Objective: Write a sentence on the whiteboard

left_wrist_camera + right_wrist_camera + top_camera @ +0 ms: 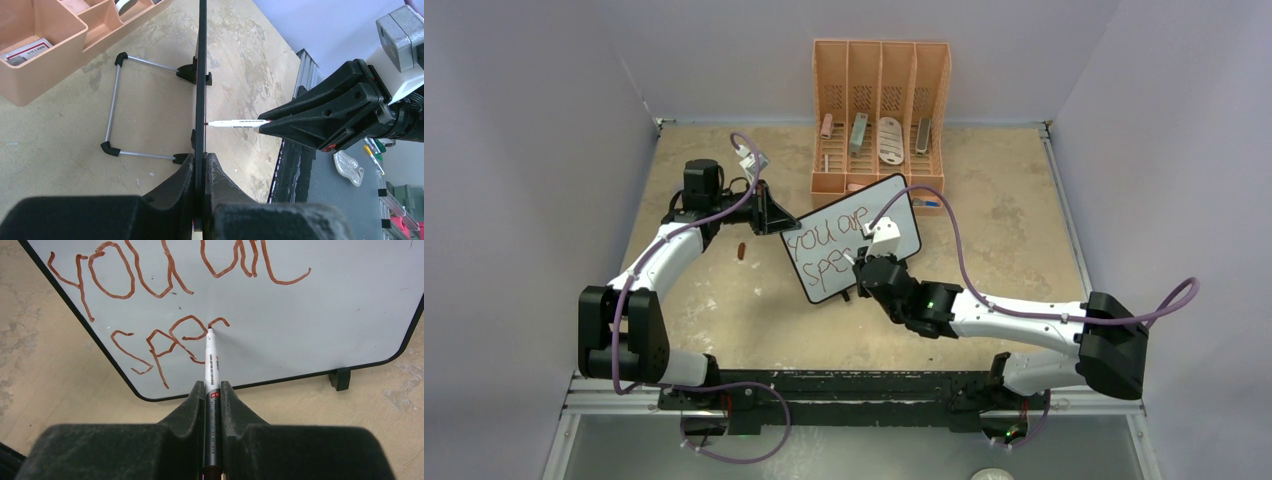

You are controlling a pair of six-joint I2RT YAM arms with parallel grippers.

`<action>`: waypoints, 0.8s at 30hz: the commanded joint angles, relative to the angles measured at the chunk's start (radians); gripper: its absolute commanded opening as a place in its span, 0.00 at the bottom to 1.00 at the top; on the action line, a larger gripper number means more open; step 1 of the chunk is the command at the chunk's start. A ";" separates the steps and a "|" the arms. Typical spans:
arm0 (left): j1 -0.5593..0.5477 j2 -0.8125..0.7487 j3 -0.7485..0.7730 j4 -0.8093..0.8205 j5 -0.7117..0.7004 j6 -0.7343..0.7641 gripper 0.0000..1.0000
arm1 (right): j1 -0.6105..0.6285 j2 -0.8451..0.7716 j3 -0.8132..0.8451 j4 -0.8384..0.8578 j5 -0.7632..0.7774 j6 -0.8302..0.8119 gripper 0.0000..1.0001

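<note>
The whiteboard (320, 315) reads "you are spe"; right tool (212, 390) grips the marker (210, 362), left tool (200, 162) its edge.

a worn, mottled tan surface (1014, 230) carries an orange slotted organizer (943, 110) at its far edge. just in front of that, a small black-framed whiteboard (824, 282) stands on black feet and a wire stand (112, 100). a small red-brown object (741, 250) lies alone to the board's left, well apart from the organizer.
</note>
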 commanded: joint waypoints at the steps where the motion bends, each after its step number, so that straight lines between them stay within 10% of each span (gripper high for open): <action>1: -0.008 -0.012 0.031 -0.009 0.009 0.019 0.00 | -0.006 0.006 -0.016 -0.028 -0.007 0.020 0.00; 24: -0.008 -0.010 0.031 -0.009 0.010 0.021 0.00 | -0.007 -0.002 -0.024 -0.099 0.047 0.068 0.00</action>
